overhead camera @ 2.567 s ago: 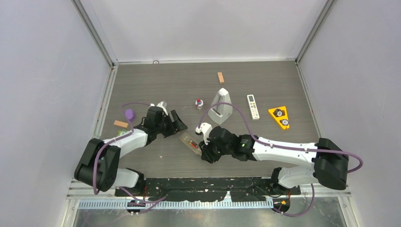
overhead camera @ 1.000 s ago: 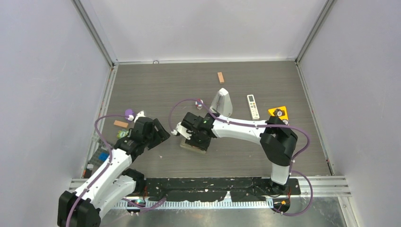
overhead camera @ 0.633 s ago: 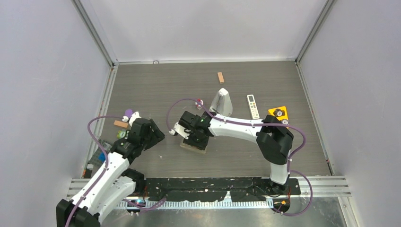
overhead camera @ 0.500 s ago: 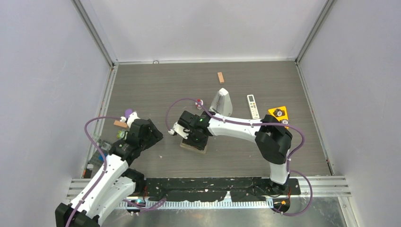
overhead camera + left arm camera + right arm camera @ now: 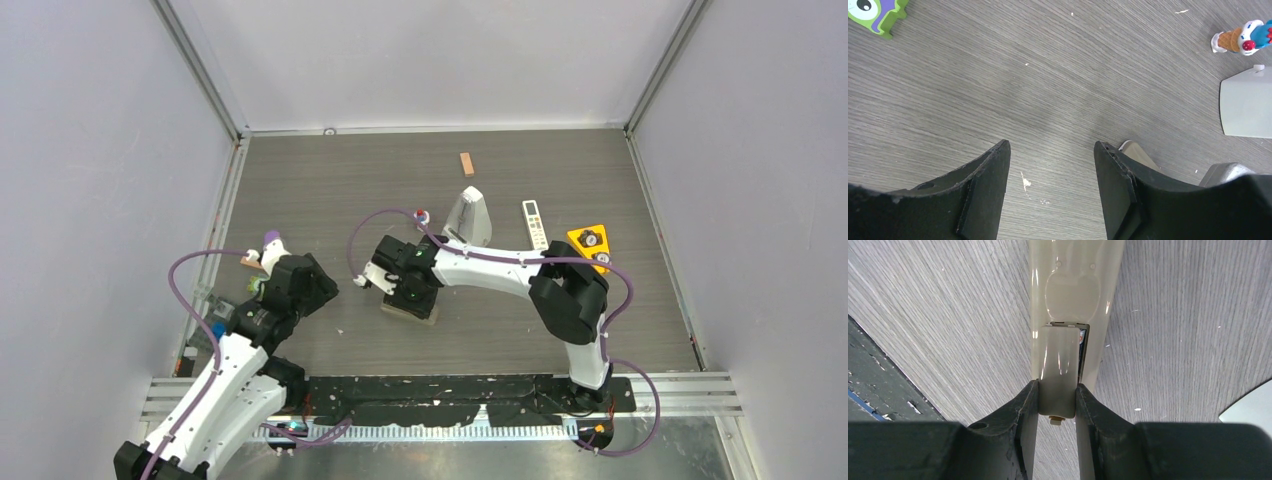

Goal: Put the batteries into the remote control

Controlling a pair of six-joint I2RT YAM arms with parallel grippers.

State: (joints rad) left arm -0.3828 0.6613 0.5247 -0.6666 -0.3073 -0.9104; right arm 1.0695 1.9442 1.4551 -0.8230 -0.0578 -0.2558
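Tabletop (image 5: 330, 180): two remote controls (image 5: 1075, 270), one cover (image 5: 1058, 370)

Grey wood-grain table (image 5: 560, 160) is spreading beneath both pairs of jaws. Pale lilac walls (image 5: 430, 60) are standing well ahead of the jaws and out to either side. Metal rails (image 5: 200, 68) are edging the corners. Light is falling soft and even.

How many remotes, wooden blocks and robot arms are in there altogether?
Remotes: 2, slim remote, buttoned remote
Wooden blocks: 2, far block, left block
Robot arms: 2, left arm, right arm
Total: 6
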